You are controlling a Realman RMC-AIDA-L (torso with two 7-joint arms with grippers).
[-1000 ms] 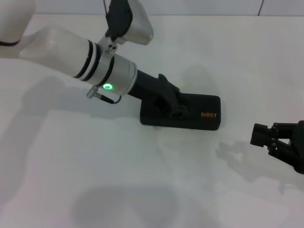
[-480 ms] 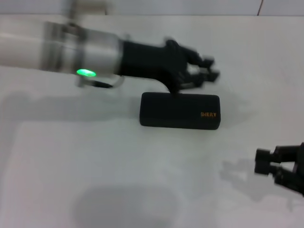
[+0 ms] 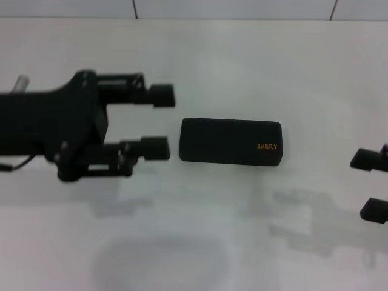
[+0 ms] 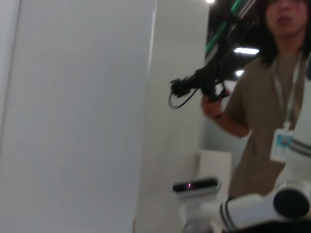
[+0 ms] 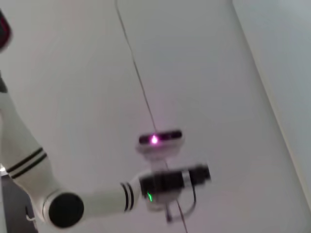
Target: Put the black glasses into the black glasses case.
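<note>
The black glasses case (image 3: 230,141) lies shut on the white table (image 3: 200,230), its orange lettering toward the right end. The black glasses are not in view. My left gripper (image 3: 159,122) is open and empty just left of the case, its fingers pointing at the case's left end and apart from it. My right gripper (image 3: 370,185) is open and empty at the right edge of the head view, well right of the case. Neither wrist view shows the case or the glasses.
The table's back edge meets a tiled wall (image 3: 242,7). The left wrist view shows a white wall and a person (image 4: 267,107) holding a black device. The right wrist view shows a wall and my other arm (image 5: 97,204).
My left gripper has lifted off the case lid and drawn back to the left, now open. My right gripper has moved to the right edge. The case has not moved.
</note>
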